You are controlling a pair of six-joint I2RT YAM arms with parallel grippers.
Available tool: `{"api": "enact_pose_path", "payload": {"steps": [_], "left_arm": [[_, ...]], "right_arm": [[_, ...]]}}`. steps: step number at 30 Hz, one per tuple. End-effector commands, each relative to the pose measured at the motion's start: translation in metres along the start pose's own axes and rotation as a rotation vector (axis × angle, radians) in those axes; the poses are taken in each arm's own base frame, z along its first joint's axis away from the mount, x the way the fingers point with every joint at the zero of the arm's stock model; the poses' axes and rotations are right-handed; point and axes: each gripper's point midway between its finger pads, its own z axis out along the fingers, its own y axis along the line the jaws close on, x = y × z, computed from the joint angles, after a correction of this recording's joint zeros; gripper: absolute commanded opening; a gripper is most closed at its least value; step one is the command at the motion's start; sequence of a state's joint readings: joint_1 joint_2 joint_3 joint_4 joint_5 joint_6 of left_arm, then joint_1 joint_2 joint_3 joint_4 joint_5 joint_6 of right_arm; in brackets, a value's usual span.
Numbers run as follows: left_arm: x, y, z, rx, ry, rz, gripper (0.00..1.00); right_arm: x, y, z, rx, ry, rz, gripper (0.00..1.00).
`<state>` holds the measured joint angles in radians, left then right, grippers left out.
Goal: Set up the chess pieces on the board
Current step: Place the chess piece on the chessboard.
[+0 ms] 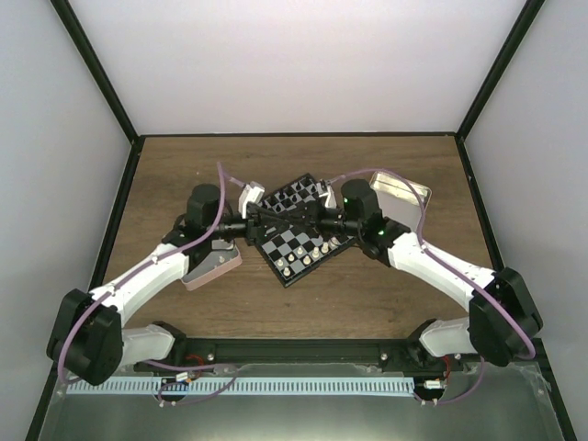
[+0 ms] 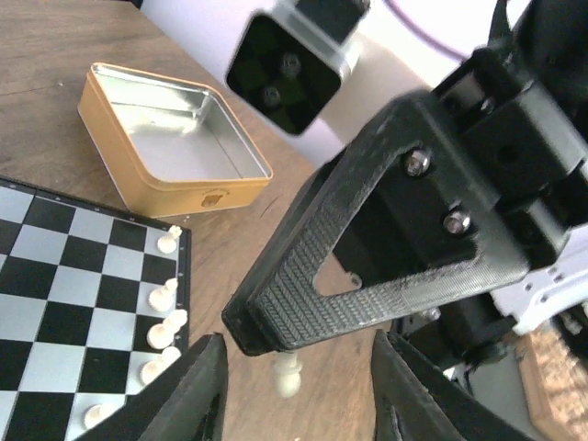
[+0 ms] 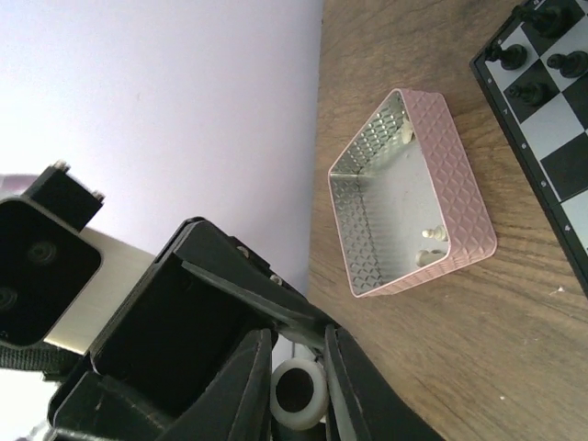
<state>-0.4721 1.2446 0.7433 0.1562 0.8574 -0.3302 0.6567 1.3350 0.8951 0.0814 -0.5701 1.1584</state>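
The right fingers [image 3: 241, 390] are clamped on one cream chess piece [image 2: 288, 372]. The left fingers [image 2: 197, 395] stand apart on either side of that piece, clear of it. The board [image 1: 299, 241] lies diagonally at the middle of the table [image 1: 367, 303], with further chess pieces [image 2: 163, 299] along its edge. The pink tin [image 3: 413, 211], left of the board, holds a few more.

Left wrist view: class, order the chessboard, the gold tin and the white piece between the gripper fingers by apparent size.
1. chessboard, even cropped by the frame
2. gold tin
3. white piece, clearly smallest
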Motion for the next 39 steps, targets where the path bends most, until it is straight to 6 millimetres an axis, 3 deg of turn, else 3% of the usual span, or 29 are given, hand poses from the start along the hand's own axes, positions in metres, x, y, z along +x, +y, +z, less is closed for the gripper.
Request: {"api": "enact_pose_path", "payload": {"steps": [1,6,12,17,24,33,37,39], "left_arm": [[-0.023,-0.012,-0.008,0.015,-0.121,-0.044,0.49],[-0.028,-0.015,-0.011,0.032,-0.231,-0.146,0.48],[-0.023,-0.005,-0.004,-0.021,-0.285,-0.228,0.48],[-0.028,-0.008,-0.005,0.012,-0.332,-0.254,0.37],[-0.031,-0.013,-0.001,0.053,-0.353,-0.258,0.3],[-0.03,-0.012,0.003,0.059,-0.352,-0.268,0.04],[-0.026,-0.002,0.005,-0.008,-0.32,-0.286,0.04],[-0.019,0.008,0.007,-0.08,-0.274,-0.308,0.04]], "right_arm": [[-0.009,0.018,-0.01,-0.09,-0.071,0.126,0.08],[-0.018,0.023,-0.013,-0.144,-0.12,0.239,0.08],[-0.022,0.028,-0.013,-0.187,-0.128,0.316,0.08],[-0.02,0.026,-0.01,-0.188,-0.113,0.344,0.08],[-0.017,0.018,-0.009,-0.175,-0.109,0.373,0.08],[-0.016,0.013,-0.009,-0.154,-0.111,0.365,0.08],[-0.02,0.0,-0.014,-0.081,-0.169,0.307,0.16],[-0.034,-0.009,-0.025,-0.008,-0.286,0.25,0.34]]}}
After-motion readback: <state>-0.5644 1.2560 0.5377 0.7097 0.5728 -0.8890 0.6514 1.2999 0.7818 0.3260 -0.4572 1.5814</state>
